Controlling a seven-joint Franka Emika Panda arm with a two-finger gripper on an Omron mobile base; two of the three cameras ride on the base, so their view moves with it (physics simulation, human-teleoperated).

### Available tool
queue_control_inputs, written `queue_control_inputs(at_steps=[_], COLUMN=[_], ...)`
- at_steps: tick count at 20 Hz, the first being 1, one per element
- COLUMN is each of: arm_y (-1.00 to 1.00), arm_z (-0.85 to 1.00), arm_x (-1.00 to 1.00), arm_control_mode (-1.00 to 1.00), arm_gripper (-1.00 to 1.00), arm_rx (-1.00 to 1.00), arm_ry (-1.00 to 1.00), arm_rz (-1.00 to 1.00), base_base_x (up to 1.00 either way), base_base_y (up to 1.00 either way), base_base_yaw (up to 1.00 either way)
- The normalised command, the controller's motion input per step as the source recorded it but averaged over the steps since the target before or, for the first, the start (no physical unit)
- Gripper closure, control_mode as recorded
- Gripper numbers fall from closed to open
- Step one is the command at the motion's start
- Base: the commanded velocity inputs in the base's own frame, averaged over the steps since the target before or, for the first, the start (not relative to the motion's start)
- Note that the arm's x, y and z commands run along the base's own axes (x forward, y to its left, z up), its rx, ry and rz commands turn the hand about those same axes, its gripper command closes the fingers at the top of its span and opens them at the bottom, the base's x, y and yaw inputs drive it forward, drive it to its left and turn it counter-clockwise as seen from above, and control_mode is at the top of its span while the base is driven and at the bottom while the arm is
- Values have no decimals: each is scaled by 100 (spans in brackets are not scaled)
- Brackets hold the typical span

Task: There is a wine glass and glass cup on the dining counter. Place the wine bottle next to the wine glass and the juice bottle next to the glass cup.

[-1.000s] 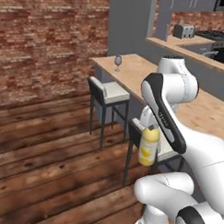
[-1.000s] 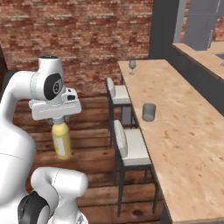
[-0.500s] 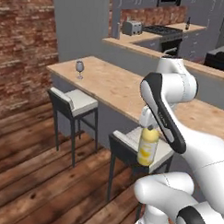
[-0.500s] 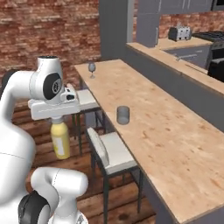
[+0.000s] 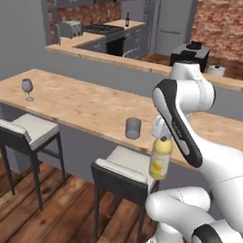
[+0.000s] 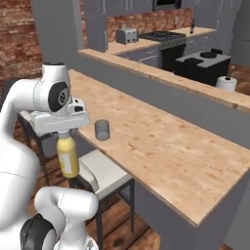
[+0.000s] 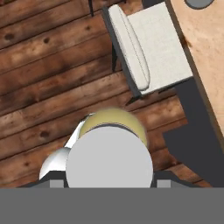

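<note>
Tool (image 6: pixel 65 132) clenched on juice bottle (image 6: pixel 68 156) hanging upright over a stool (image 5: pixel 127 165), empty glass cup (image 5: pixel 133 128) and wine glass (image 5: pixel 28 88) on counter (image 5: pixel 89 109)

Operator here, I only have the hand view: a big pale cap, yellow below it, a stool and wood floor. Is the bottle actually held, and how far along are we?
Observer: Yes. The hand is shut on the juice bottle, which hangs upright by its neck, off the counter's near edge above a stool.
Operator: Where is the glass cup?
Observer: On the dining counter, near its front edge, the glass cup stands alone, just beyond the bottle.
Operator: And the wine glass?
Observer: The wine glass stands far along the same counter, toward its other end, with no bottle beside it.
</note>
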Motion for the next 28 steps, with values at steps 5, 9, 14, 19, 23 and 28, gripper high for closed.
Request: queue_control_inputs(at_steps=[5, 9, 14, 19, 23, 28], arm_y=[0, 0, 0, 0, 0, 0], arm_z=[0, 0, 0, 0, 0, 0], arm_x=[0, 0, 0, 0, 0, 0], arm_control_mode=[100, 100, 100, 100, 100, 100], arm_gripper=[100, 100, 100, 100, 100, 100], arm_rx=[0, 0, 0, 0, 0, 0], arm_ry=[0, 0, 0, 0, 0, 0], arm_rz=[0, 0, 0, 0, 0, 0], base_base_x=[33, 32, 23, 4, 0, 0], base_base_y=[41, 37, 26, 5, 0, 0], base_base_yaw=[-32, -24, -14, -1, 0, 0])
